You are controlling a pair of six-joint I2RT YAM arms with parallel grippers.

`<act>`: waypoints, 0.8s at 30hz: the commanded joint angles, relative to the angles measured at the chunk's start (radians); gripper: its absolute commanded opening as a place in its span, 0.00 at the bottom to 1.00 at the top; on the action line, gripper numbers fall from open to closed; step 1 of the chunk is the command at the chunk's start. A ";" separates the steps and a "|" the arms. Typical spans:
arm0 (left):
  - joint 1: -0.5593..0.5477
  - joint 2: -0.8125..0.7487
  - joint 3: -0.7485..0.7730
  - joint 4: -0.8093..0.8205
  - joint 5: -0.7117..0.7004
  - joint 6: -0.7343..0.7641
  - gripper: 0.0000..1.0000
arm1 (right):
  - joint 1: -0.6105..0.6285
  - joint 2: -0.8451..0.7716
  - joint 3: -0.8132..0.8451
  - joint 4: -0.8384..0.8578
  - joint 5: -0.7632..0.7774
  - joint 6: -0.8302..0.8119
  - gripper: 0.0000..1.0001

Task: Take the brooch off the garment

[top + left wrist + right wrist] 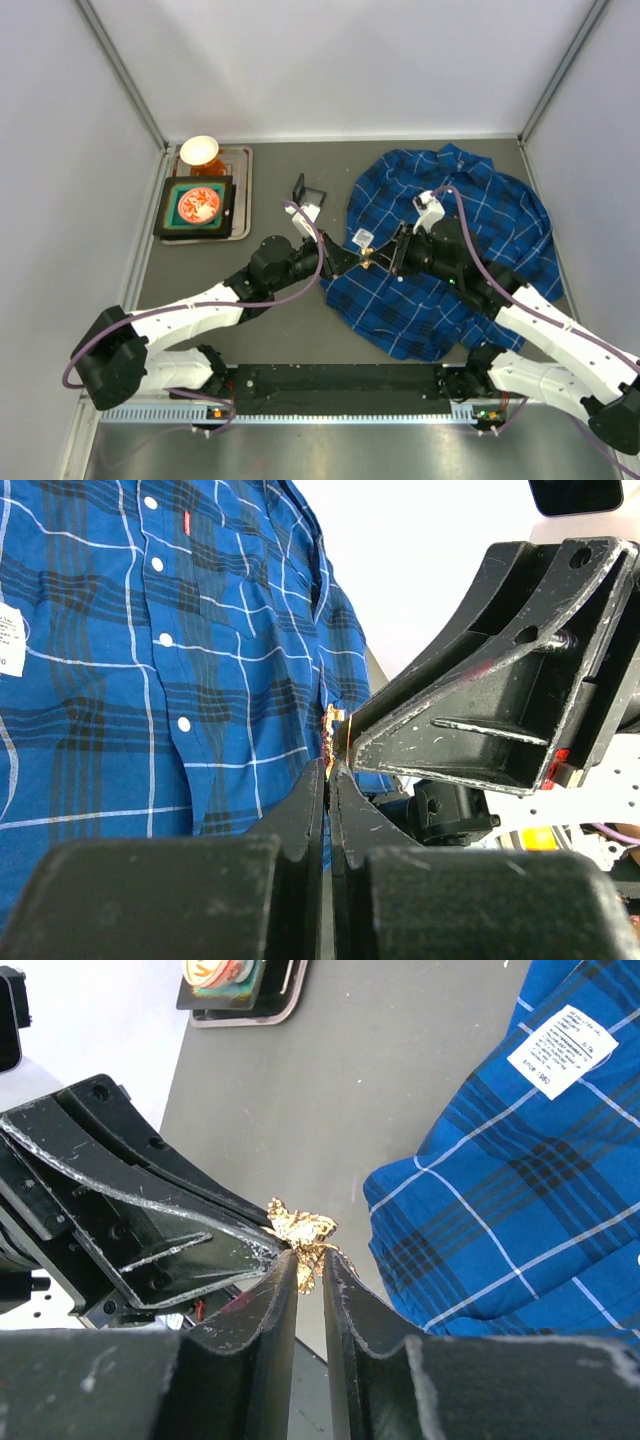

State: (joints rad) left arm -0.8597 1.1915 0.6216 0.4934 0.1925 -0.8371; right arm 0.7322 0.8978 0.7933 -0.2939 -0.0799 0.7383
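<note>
The right hand (311,1260) and left hand (328,772), fingers nearly pressed together, both pinch the brooch (298,1228) over the shirt (500,1190); apparently detached, only setting down remains.

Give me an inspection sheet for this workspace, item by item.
Surface: dark grey table, matte.
Job's things: the brooch, golden, sits at the meeting fingertips and is over the shirt in the top view. The garment, blue plaid, lies crumpled at right with a white label on it.
Clutter: metal tray at far left holds a bowl and a black box with something red inside. Small black-and-white object beside it, kind unclear.
Grippers: left gripper and right gripper meet tip to tip, both apparently shut on the brooch.
Cables: a purple cable loops off each arm.
Surroundings: white walls, metal corner posts.
</note>
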 commanded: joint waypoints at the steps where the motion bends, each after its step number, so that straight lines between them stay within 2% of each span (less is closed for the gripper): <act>1: -0.001 -0.003 0.043 0.048 0.001 -0.005 0.00 | 0.018 0.007 0.024 0.071 -0.006 0.015 0.16; 5: -0.001 -0.004 0.041 0.051 -0.001 -0.016 0.00 | 0.019 0.013 0.017 0.082 -0.009 0.021 0.14; 13: -0.001 -0.004 0.043 0.043 -0.007 -0.063 0.00 | 0.026 0.018 0.027 0.079 -0.012 0.009 0.01; 18: -0.001 0.017 0.033 0.082 0.047 -0.111 0.00 | 0.027 0.030 0.047 0.072 -0.020 -0.010 0.00; 23: -0.001 0.033 0.000 0.188 0.108 -0.160 0.00 | 0.029 0.065 0.112 -0.037 -0.029 -0.039 0.00; 24: 0.001 0.039 -0.002 0.191 0.104 -0.174 0.00 | 0.032 0.078 0.153 -0.100 -0.029 -0.049 0.00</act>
State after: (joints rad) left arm -0.8509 1.2240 0.6212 0.5167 0.2188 -0.9436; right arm 0.7414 0.9421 0.8261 -0.3145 -0.0731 0.7280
